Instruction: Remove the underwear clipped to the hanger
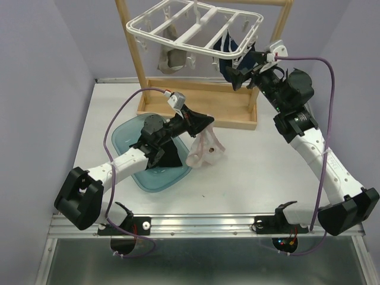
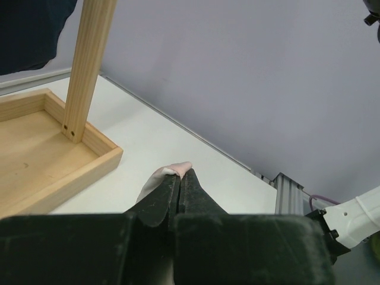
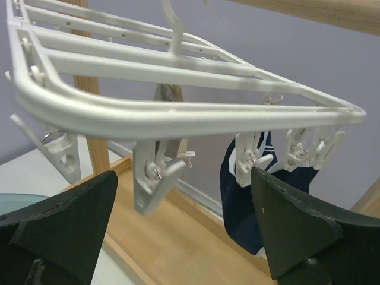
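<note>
Over the middle of the table [image 1: 255, 172], your left fingers [image 2: 155, 205] pinch the pale pink underwear [image 1: 206, 151]; it looks ready to go into the teal bin [image 1: 126, 141]. Far right, your right fingers [image 3: 65, 219] are spread beneath the hanger [image 3: 178, 116]. Next, grip the clipped navy underwear [image 3: 237, 202] and pull it free.

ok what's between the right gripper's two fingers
In the right wrist view: an empty white clip under the hanger's rim and, further right, the clipped navy underwear, both in the gap of the open right gripper.

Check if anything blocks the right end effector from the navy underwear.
Nothing visible does. The open right end effector faces an empty clip; the navy underwear hangs to the right of it.
</note>
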